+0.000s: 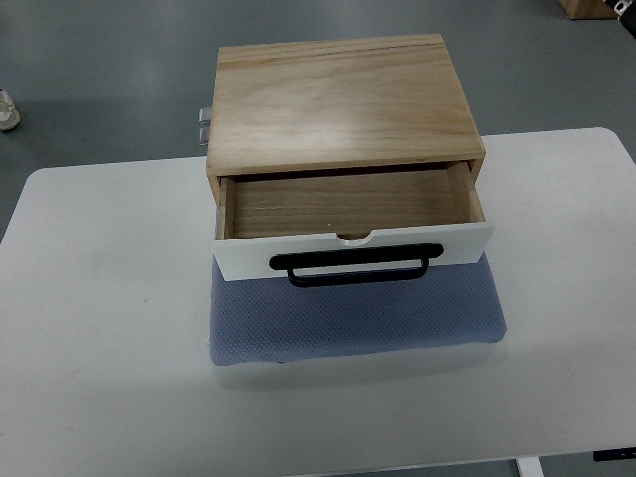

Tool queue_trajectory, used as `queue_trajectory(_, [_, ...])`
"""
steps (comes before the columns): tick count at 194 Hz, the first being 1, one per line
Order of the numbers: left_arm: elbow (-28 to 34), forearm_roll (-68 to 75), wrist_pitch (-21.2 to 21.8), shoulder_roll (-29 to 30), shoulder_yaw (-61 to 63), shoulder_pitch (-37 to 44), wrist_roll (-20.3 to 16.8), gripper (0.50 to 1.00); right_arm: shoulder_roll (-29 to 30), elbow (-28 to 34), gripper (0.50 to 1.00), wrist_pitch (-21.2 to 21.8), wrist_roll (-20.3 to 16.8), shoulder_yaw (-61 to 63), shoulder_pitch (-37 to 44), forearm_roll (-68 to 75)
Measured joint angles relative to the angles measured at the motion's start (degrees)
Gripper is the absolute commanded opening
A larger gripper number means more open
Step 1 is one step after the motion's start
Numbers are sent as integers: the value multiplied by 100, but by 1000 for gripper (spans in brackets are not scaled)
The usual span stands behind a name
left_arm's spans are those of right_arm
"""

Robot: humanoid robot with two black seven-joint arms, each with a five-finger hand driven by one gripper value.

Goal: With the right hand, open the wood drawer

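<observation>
A wooden drawer box (343, 104) sits at the middle of a white table (99, 328), reaching toward the table's far edge at twelve o'clock. Its top is a plain pale wood panel with the grain running left to right. The box rests on a blue-grey mat (358, 323), which shows past the box toward six o'clock and lies flat on the tabletop.

The drawer (348, 204) is pulled partway out toward six o'clock. Its inner floor of light wood is exposed, and nothing can be seen lying in it. The drawer front (452, 241) is white, with a small half-round notch cut in the middle of its upper edge. A black bar handle (350, 269) is fixed across the front, running from nine o'clock to three o'clock and standing a little off the white face; it casts a shadow on the mat just below.

At the box's rear left corner, toward ten o'clock, a small grey metal fitting (204, 122) sticks out past the wood side. Beyond the table the floor (99, 50) is dark grey; a pale object (8, 111) lies at the picture's left edge at nine to ten o'clock, and a brown cardboard corner (588, 8) shows at the top right, at one o'clock.

Neither robot hand nor either arm appears anywhere in the top view, so the state of the fingers cannot be told.
</observation>
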Motion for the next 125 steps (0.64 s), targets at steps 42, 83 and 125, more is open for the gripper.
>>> queue_trajectory(42, [0,0,0,0,0,0,-2,1000,1077,-564,950,-518,-336,174,-346,76])
queue_trajectory(83, [0,0,-1,0,0,-1,-4,1000,1228,-588,950,-658,-302,163,-442,54])
queue_trajectory(125, [0,0,-1,0,0,0,-4,1000,1220,-567,950,-625,-290,149,-475,46])
